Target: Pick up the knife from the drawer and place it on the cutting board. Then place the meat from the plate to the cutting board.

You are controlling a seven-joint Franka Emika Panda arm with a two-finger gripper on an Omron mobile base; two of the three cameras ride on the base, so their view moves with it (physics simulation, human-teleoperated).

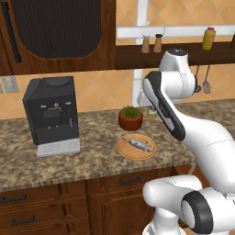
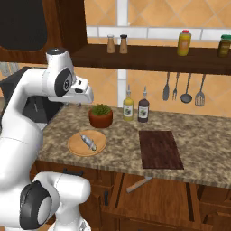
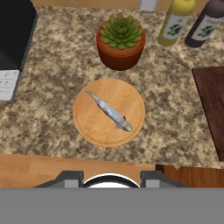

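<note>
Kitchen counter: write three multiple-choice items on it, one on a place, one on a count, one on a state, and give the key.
1. Where is the meat?
A. on the plate
B. on the cutting board
C. in the plant pot

2. How many bottles stand on the counter beside the plant pot?
A. one
B. two
C. four

3. What is the state of the cutting board?
A. bare
B. holding the knife
C. holding the meat

Key: 1 A, the fish-like piece lies across the round tan plate. 2 B, a yellow bottle and a dark bottle stand side by side. 3 A, nothing lies on its dark surface in the right base view.
</note>
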